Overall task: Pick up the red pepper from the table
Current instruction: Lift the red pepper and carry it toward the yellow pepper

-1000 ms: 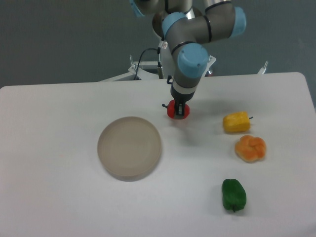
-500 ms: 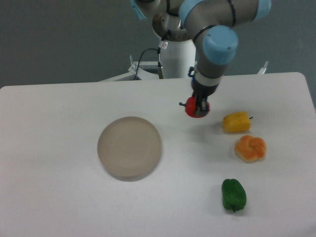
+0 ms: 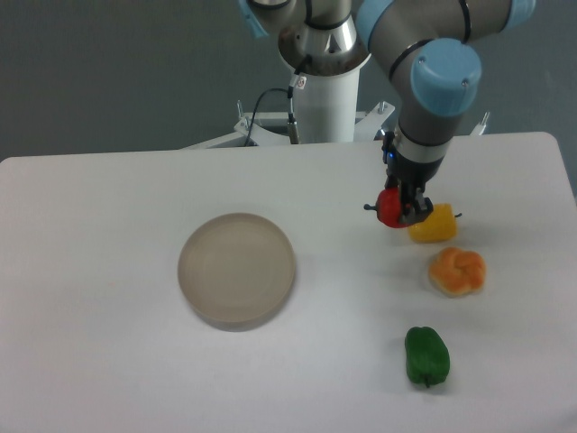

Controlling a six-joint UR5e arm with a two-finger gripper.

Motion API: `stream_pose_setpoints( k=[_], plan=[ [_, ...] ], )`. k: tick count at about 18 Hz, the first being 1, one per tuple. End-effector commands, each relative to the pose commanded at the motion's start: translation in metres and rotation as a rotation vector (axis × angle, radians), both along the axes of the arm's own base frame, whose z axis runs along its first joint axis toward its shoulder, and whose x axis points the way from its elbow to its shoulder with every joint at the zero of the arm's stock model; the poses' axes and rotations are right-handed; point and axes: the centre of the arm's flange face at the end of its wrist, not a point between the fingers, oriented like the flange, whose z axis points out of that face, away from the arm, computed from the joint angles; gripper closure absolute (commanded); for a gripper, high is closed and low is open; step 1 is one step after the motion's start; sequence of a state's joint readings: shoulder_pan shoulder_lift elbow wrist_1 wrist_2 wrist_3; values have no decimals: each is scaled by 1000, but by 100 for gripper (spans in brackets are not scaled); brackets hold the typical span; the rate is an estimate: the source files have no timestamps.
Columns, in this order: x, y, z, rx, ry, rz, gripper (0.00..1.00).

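Gripper (image 3: 402,209), closed on the red pepper (image 3: 390,208), is crowded on its right: yellow pepper (image 3: 433,225) just beside, possibly touching. Orange pepper (image 3: 457,271) and green pepper (image 3: 426,355) obstruct the near right. Disc (image 3: 236,269) blocks centre-left. Table (image 3: 108,361) lies open at far left and near left.

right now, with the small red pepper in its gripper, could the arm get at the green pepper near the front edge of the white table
Probably not yet: the gripper is shut on the small glossy red pepper, so its fingers are taken. The way itself looks free, since the green pepper lies alone on the white table, apart from the orange lobed pepper.
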State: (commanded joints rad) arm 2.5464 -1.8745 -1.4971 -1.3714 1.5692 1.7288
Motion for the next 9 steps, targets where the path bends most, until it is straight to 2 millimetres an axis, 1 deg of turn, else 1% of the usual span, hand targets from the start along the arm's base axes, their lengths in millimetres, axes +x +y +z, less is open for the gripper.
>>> stream_pose_setpoints(
  k=[1, 4, 5, 7, 9],
  plan=[
    [0, 0, -2, -3, 0, 0, 78],
    [-1, 0, 4, 6, 9, -14, 76],
    [1, -3, -1, -4, -1, -17, 76],
    [1, -4, 3, 0, 0, -17, 75],
    [1, -6, 2, -3, 0, -15, 75]
  ],
)
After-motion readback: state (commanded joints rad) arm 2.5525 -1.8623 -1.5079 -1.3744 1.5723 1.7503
